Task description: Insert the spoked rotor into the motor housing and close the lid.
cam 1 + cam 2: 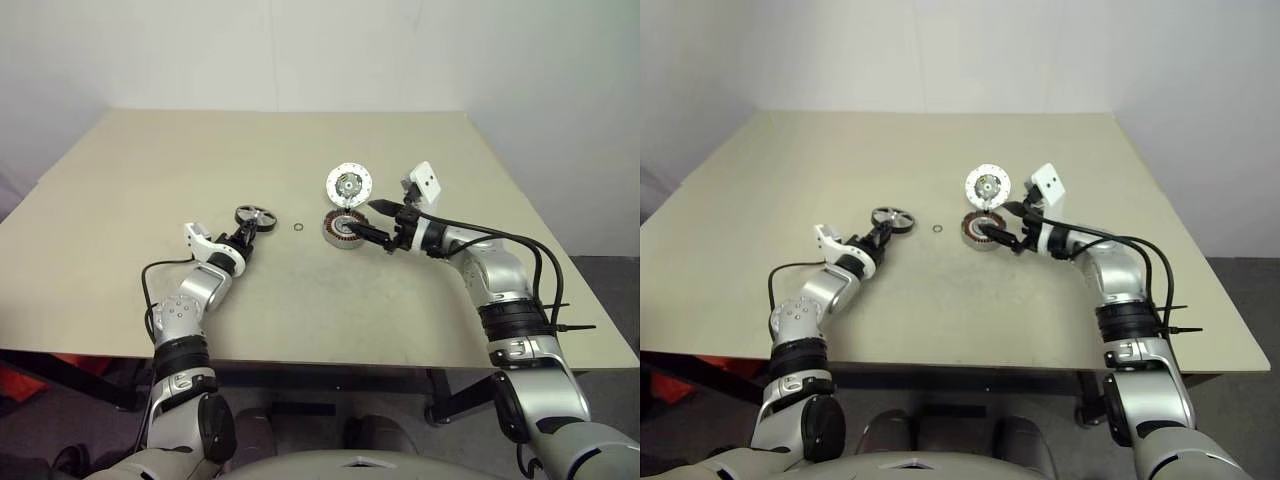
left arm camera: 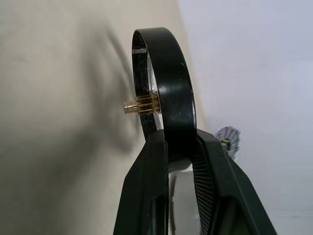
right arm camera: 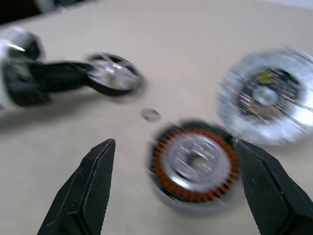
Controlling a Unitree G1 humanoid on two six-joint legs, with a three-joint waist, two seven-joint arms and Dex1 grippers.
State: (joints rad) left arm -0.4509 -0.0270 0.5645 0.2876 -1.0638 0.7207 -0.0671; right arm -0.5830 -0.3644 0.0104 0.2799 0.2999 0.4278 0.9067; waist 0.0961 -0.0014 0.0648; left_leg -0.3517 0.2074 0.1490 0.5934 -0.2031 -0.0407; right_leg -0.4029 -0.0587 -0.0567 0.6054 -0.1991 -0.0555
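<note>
The spoked rotor [image 1: 256,216], a thin dark-rimmed wheel with a small brass hub, is at the table's middle left. My left gripper [image 1: 243,232] is shut on its rim [image 2: 168,98]. The motor housing [image 1: 345,228], a short grey drum with copper windings [image 3: 193,166], sits on the table to the rotor's right. My right gripper [image 1: 365,218] is open just right of the housing, one finger on either side of it and apart from it. The lid [image 1: 349,184], a white-silver disc, stands tilted just behind the housing.
A tiny loose metal ring [image 1: 298,228] lies between the rotor and the housing. The beige table [image 1: 150,170] stands against a white wall. A black cable runs along my right forearm [image 1: 500,240].
</note>
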